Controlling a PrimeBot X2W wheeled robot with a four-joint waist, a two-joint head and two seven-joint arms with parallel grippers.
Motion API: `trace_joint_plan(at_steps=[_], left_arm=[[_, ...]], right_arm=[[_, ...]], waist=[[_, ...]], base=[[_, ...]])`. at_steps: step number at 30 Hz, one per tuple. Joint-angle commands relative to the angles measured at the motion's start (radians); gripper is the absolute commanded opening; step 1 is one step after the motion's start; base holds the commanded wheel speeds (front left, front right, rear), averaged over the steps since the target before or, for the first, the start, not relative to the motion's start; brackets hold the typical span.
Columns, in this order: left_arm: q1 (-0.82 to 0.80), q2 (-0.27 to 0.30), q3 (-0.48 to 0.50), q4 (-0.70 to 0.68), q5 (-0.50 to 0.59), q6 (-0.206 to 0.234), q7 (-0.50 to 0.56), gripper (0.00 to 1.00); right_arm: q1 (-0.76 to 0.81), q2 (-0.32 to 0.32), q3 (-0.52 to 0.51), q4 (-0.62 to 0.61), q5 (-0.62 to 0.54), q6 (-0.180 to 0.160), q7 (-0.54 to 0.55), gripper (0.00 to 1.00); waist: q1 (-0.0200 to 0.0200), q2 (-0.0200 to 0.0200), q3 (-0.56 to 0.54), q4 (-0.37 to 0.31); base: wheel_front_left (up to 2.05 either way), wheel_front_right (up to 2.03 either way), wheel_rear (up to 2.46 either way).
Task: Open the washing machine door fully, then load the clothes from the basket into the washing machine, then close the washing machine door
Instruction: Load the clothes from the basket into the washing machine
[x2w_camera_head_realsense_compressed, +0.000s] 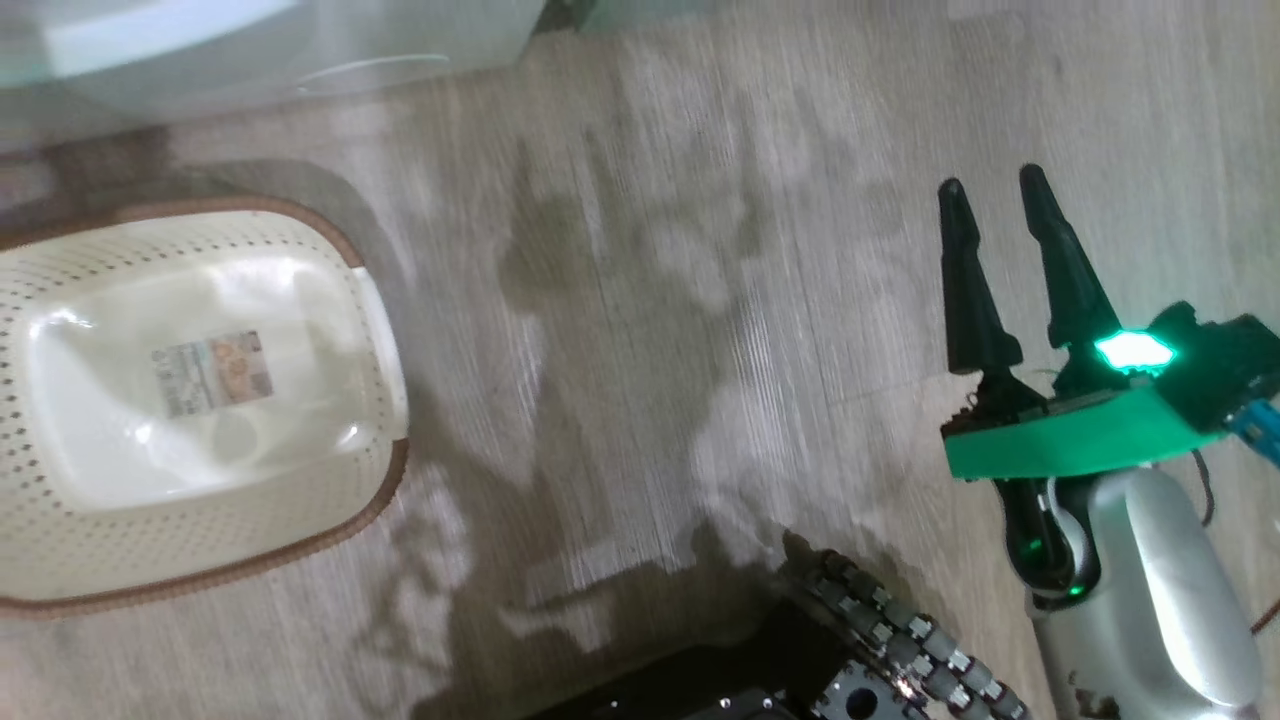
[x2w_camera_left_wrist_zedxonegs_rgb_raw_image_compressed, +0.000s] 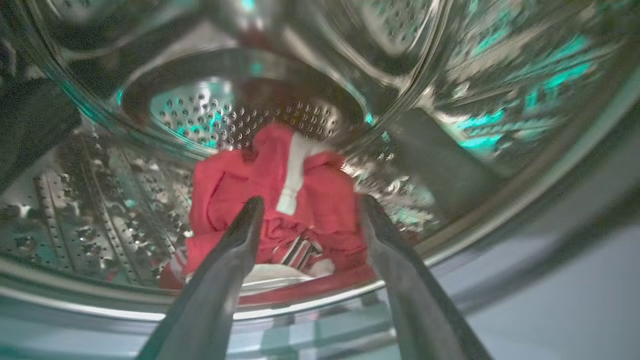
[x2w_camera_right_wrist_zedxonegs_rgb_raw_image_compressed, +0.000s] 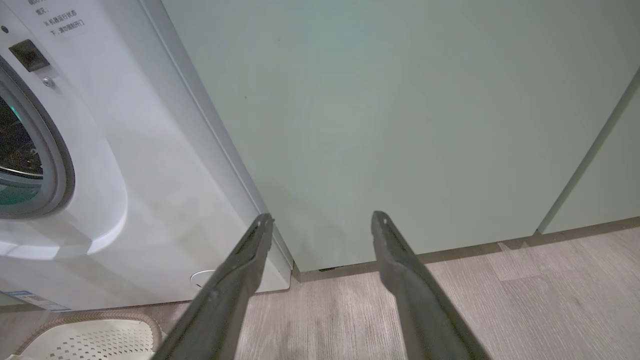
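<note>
The red clothes (x2w_camera_left_wrist_zedxonegs_rgb_raw_image_compressed: 280, 210) with white stripes lie in a heap on the bottom of the steel drum (x2w_camera_left_wrist_zedxonegs_rgb_raw_image_compressed: 210, 120) of the washing machine (x2w_camera_right_wrist_zedxonegs_rgb_raw_image_compressed: 130, 165). My left gripper (x2w_camera_left_wrist_zedxonegs_rgb_raw_image_compressed: 310, 205) is open at the drum's mouth, its fingers either side of the heap and holding nothing. The cream basket (x2w_camera_head_realsense_compressed: 60, 540) stands on the floor at the left of the head view, with a label sticker (x2w_camera_head_realsense_compressed: 212, 373) on its bare bottom. My right gripper (x2w_camera_head_realsense_compressed: 995, 205) hangs open and empty over the floor at the right; in its wrist view it (x2w_camera_right_wrist_zedxonegs_rgb_raw_image_compressed: 322, 217) faces the washer's corner. The washing machine door is out of view.
A pale green cabinet (x2w_camera_right_wrist_zedxonegs_rgb_raw_image_compressed: 410, 115) stands right beside the washer. Wood-look floor (x2w_camera_head_realsense_compressed: 650, 330) stretches between the basket and my right arm. My dark wheeled base (x2w_camera_head_realsense_compressed: 880, 640) shows at the bottom of the head view. The basket's rim (x2w_camera_right_wrist_zedxonegs_rgb_raw_image_compressed: 90, 320) sits below the washer front.
</note>
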Motion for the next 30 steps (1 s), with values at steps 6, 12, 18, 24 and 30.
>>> trace_joint_plan(at_steps=[6, 12, 18, 24, 30], left_arm=[[0.208, 0.013, 0.047, -0.286, -0.033, 0.082, -0.017, 1.0], [0.404, -0.007, 0.055, -0.525, -0.055, 0.154, -0.016, 1.0], [0.583, -0.037, 0.059, -0.682, -0.072, 0.216, -0.036, 1.0], [0.711, -0.074, 0.059, -0.748, -0.098, 0.248, -0.056, 1.0], [0.814, -0.125, 0.072, -0.756, -0.13, 0.258, -0.084, 1.0]], right_arm=[[0.06, -0.006, -0.023, -0.025, -0.043, 0.0, -0.009, 1.0], [0.069, -0.006, -0.051, -0.029, -0.082, 0.0, -0.008, 1.0], [0.075, -0.006, -0.084, -0.053, -0.123, 0.0, 0.02, 1.0], [0.087, -0.006, -0.108, -0.076, -0.153, 0.0, 0.055, 1.0], [0.109, -0.006, -0.132, -0.094, -0.18, 0.0, 0.1, 1.0]], waist=[[0.0001, 0.0, -0.084, 0.068], [0.0001, 0.0, -0.136, 0.115], [0.0001, 0.0, -0.195, 0.158], [0.0001, 0.0, -0.253, 0.197], [0.0001, 0.0, -0.333, 0.241]], base=[[0.0, 0.0, 0.0], [0.0, 0.0, 0.0], [0.0, 0.0, 0.0], [0.0, 0.0, 0.0], [0.0, 0.0, 0.0]])
